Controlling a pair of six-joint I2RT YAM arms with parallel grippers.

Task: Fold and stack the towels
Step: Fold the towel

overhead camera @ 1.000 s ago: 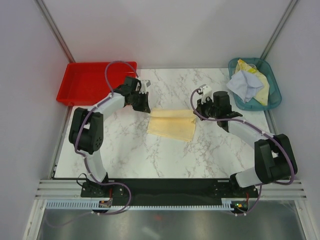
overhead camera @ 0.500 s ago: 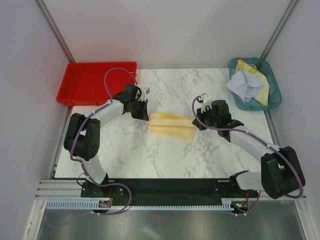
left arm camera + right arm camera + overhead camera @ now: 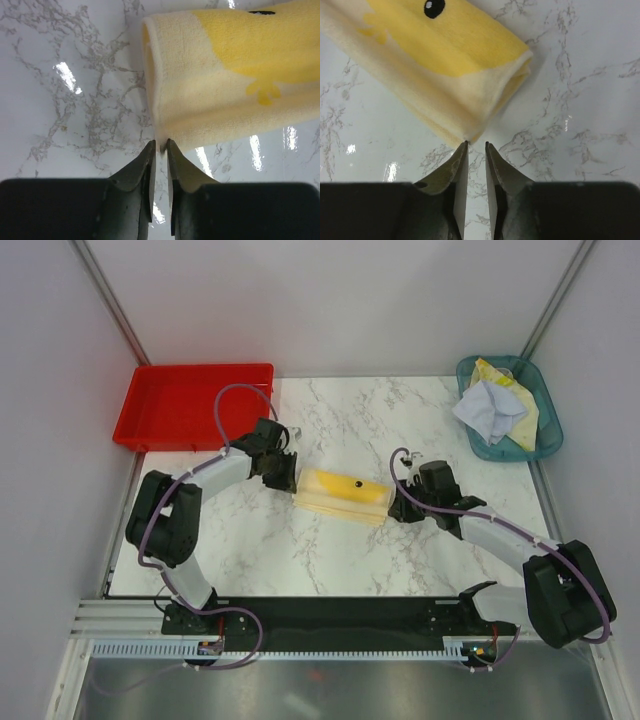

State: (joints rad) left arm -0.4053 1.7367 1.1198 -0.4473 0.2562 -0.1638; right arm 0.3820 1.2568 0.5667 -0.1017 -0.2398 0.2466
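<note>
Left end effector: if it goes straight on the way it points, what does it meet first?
The folded cream-yellow towel. Its near corner lies right at the tips of the left end effector, whose jaws are barely parted. The wrist view does not show whether the corner is already touching.

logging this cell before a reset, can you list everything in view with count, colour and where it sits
folded towel: one, cream with a yellow print, middle of the table, between the two grippers
lavender towel: one, pale lavender-blue, crumpled in the basket, on top of the yellow towel
yellow towel: one, yellow, crumpled in the basket, partly under the lavender towel
basket: one, teal, far right corner
tray: one, red, far left corner
table: one, white marble, under everything
left gripper: one, black, jaws slightly parted, tips at a corner of the folded towel's left end
right gripper: one, black, jaws slightly parted, tips just short of a corner of the folded towel's right end
</note>
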